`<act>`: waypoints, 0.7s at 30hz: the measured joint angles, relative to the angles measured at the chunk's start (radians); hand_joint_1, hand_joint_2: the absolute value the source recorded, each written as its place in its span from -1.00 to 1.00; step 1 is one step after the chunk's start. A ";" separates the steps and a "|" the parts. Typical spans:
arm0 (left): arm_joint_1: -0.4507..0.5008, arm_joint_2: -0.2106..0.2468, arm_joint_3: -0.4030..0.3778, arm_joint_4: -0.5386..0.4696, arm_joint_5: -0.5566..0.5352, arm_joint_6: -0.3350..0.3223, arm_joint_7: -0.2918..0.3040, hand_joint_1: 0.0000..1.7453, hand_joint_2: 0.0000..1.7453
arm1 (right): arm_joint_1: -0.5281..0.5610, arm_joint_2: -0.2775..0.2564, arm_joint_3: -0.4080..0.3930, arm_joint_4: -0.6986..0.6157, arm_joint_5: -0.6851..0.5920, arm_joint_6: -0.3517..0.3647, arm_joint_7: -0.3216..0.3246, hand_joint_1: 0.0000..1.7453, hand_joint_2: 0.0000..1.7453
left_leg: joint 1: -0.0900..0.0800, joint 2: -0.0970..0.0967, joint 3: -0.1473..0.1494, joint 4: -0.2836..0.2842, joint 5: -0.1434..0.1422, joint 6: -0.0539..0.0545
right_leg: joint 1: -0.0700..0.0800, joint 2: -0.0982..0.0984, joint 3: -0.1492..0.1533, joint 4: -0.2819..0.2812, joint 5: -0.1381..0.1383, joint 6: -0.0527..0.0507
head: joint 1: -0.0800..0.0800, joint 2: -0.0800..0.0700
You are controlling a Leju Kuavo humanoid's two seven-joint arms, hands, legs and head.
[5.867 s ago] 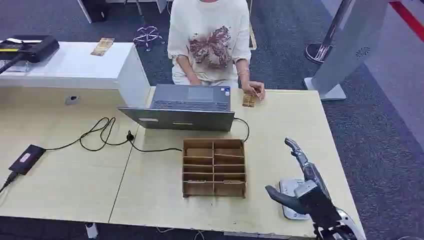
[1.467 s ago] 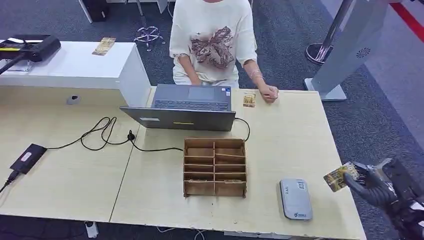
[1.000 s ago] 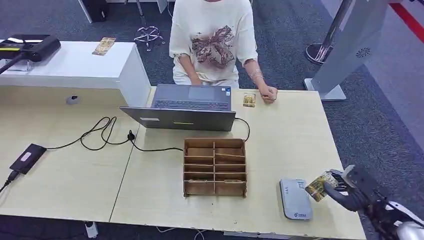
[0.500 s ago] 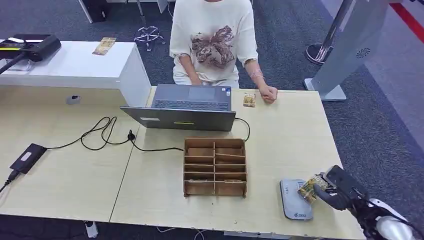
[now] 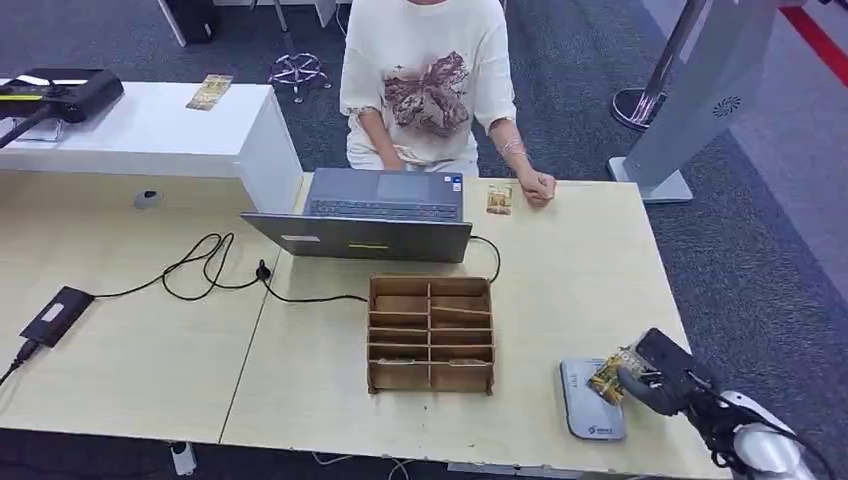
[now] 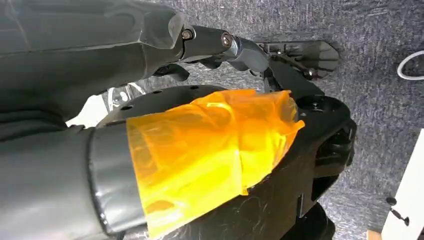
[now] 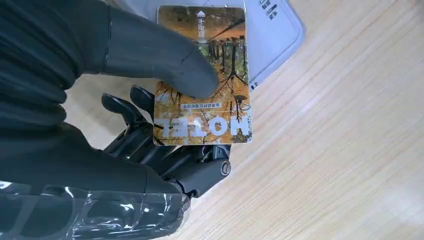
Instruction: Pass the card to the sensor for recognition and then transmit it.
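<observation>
My right hand (image 5: 662,376) pinches a card (image 5: 607,377) with a forest picture between its thumb and fingers. It holds the card just over the right edge of the grey sensor pad (image 5: 590,408), which lies flat near the front right of the table (image 5: 590,280). In the right wrist view the thumb presses on the card (image 7: 220,115), and the card's far end overlaps the sensor (image 7: 272,30). My left hand (image 6: 220,42) hangs beside my body over the carpet, fingers stretched out and holding nothing.
A cardboard organizer (image 5: 429,335) stands left of the sensor. Behind it are an open laptop (image 5: 370,215) and its cable (image 5: 200,270). A person sits across the table, a hand (image 5: 537,187) resting beside a second card (image 5: 498,199).
My right hand has carried the card leftward, from near the table's right edge to over the sensor's right side. The person's hand has left the second card lying on the table.
</observation>
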 joint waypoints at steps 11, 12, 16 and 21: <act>0.000 0.000 0.001 0.000 0.002 0.000 0.000 -1.00 -1.00 | -0.029 0.021 0.029 0.036 0.027 -0.014 -0.010 1.00 1.00 | 0.000 0.000 0.000 0.000 0.000 0.000 | 0.000 0.001 0.000 0.000 0.000 0.000 | 0.000 0.000; 0.000 0.000 0.001 0.000 0.002 0.000 0.000 -1.00 -1.00 | -0.031 0.022 0.030 0.038 0.029 -0.016 -0.010 1.00 1.00 | 0.000 0.001 0.000 0.000 0.000 0.000 | 0.000 0.001 0.000 0.000 0.000 0.000 | 0.000 0.000; -0.001 0.000 0.004 0.000 0.005 0.000 0.000 -1.00 -1.00 | -0.053 0.026 0.039 0.053 0.033 -0.023 -0.010 1.00 1.00 | 0.000 0.001 0.001 0.000 0.000 0.000 | 0.000 0.001 0.000 0.000 0.000 0.000 | 0.000 0.000; 0.000 0.000 0.009 0.000 0.005 0.000 0.000 -1.00 -1.00 | -0.064 0.030 0.047 0.066 0.045 -0.031 -0.018 1.00 1.00 | 0.000 0.000 0.001 0.000 0.000 0.000 | 0.000 0.000 0.001 0.000 0.000 0.000 | 0.000 0.000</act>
